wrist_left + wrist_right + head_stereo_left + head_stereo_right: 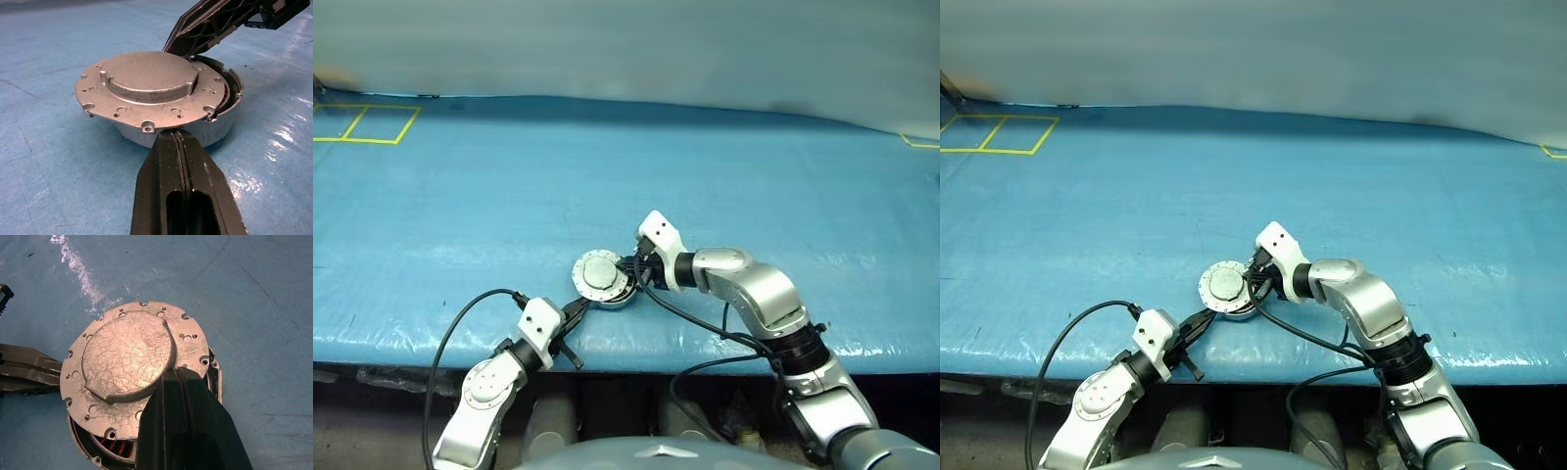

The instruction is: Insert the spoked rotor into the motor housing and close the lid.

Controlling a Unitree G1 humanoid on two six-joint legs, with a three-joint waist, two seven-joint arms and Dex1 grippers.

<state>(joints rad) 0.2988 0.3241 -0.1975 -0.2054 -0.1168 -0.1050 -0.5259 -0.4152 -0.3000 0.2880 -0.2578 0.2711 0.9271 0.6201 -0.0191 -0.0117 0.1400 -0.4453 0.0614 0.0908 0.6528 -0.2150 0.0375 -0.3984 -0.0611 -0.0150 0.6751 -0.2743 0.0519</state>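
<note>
Even, fairly bright light falls on the blue table cover (607,176), with white glare streaks (78,269) beside the lid (127,357). The far background looks soft and blurred

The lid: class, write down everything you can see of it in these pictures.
The lid is a round disc of scratched grey metal with a raised flat-sided circle in the middle and small holes around its rim. It lies plain face up on the housing, shifted off centre, so copper windings show at one edge. The shut right hand rests on its top; the shut left hand meets its rim.
</note>
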